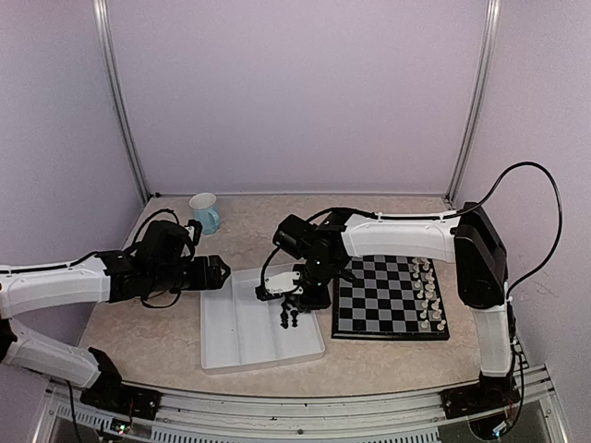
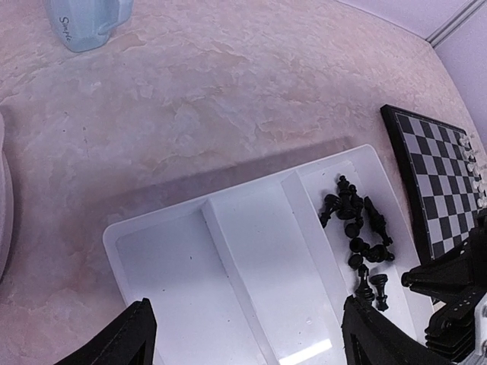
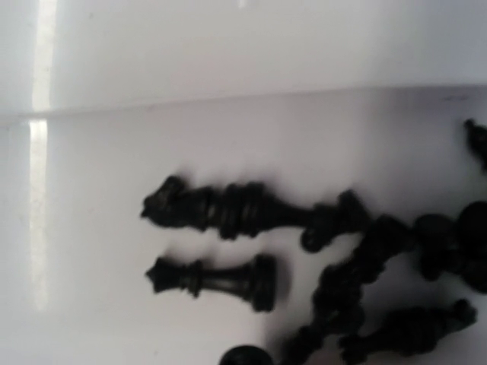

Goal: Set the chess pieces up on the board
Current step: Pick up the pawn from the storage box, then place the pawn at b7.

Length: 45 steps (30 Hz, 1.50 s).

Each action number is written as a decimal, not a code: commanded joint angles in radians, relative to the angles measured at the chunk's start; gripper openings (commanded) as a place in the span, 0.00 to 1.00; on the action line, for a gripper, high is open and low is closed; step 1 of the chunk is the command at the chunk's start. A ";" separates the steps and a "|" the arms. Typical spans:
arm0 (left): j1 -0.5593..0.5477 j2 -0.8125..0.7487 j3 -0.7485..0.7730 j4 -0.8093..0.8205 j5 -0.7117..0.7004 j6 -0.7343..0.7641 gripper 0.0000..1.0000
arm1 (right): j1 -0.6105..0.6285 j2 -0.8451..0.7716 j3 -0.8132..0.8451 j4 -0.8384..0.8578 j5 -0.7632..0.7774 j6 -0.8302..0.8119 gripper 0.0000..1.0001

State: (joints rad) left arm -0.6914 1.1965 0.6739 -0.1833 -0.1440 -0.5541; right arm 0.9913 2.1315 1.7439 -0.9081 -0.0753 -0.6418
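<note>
Top external view has the black chess pieces [image 1: 288,317] lying in a loose heap in the rightmost compartment of a white tray [image 1: 242,343]. The board [image 1: 374,297] sits flat on the worktop [image 1: 311,207] just beside the tray, at its 3 o'clock. White pieces [image 1: 429,293] stand along the board's 3 o'clock edge. The right arm [image 1: 397,235] reaches in from 3 o'clock past the board's 12 o'clock side, and its jaws point down over the heap. They are pressed together, and I cannot tell whether a piece is caught between them. The left arm [image 1: 55,281] comes in from 9 o'clock and its jaws hang at the tray's 10 o'clock corner. In the left wrist view its two dark fingers [image 2: 133,334] stand spread wide with only the tray below them. The right wrist view, blurred, shows the black pieces on their sides on the tray floor, a shorter one just beside a longer one. A pale blue cup [image 1: 205,213] stands at the tray's 11 o'clock, well apart from it.
</note>
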 commanded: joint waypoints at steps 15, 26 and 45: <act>-0.031 0.072 0.083 0.022 -0.019 0.011 0.84 | -0.189 -0.326 -0.376 0.090 -0.037 0.002 0.00; -0.044 0.107 0.104 0.020 -0.017 0.016 0.84 | -0.196 -0.338 -0.496 0.138 -0.012 0.017 0.02; -0.055 0.116 0.093 0.030 -0.022 0.005 0.84 | -0.196 -0.342 -0.533 0.100 -0.035 0.008 0.05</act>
State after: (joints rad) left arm -0.7368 1.3018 0.7536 -0.1722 -0.1585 -0.5495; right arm 0.7952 1.8030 1.2240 -0.7891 -0.0967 -0.6342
